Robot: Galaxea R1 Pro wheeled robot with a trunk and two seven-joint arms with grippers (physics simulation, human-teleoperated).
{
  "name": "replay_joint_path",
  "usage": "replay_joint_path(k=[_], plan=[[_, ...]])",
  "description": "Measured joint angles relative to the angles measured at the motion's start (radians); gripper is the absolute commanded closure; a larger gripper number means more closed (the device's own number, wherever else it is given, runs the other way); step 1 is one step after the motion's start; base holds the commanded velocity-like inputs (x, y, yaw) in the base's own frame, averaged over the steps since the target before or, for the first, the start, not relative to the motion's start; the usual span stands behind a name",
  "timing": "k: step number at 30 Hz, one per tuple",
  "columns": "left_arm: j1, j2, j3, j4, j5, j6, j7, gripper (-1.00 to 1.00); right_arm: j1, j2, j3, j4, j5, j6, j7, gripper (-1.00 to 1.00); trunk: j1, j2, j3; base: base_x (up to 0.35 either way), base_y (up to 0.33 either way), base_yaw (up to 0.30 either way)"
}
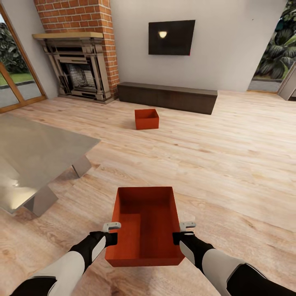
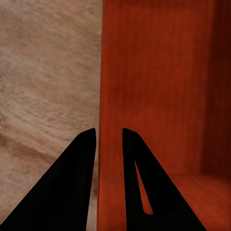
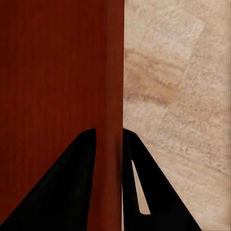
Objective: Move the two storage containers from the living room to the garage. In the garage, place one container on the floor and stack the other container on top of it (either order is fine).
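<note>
Head view, living room: near orange-red bin [image 1: 144, 230] between two grippers, above light wood floor [image 1: 230, 156]. Left gripper [image 1: 112, 231] pinching the bin's left wall, one finger inside, one outside; same seen from left wrist [image 2: 109, 159]. Right gripper [image 1: 186, 231] pinching the right wall likewise [image 3: 109, 159]. Second bin [image 1: 146, 119] far ahead on the floor, near a dark low cabinet [image 1: 166, 97]. Glass table [image 1: 37, 152] close at left.

Likely risks: thin smooth walls slipping from the pinch; uneven arm motion tilting or twisting the bin; clipping the table when turning toward the garage.
</note>
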Motion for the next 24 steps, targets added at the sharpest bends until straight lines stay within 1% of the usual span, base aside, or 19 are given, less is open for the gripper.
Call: replay_joint_path(k=[10,24], plan=[[0.0,0.0,-0.001,0.0,0.002,0.0,0.0,1.0,0.0,0.0,0.001,0.001,-0.002,-0.001,0.0,1.0,-0.038,0.07,0.031,0.0,0.0,0.0],[0.0,0.001,-0.002,0.002,0.003,0.0,0.0,1.0,0.001,0.001,-0.01,0.0,0.01,0.001,0.0,1.0,-0.092,0.168,0.075,0.0,0.0,0.0]])
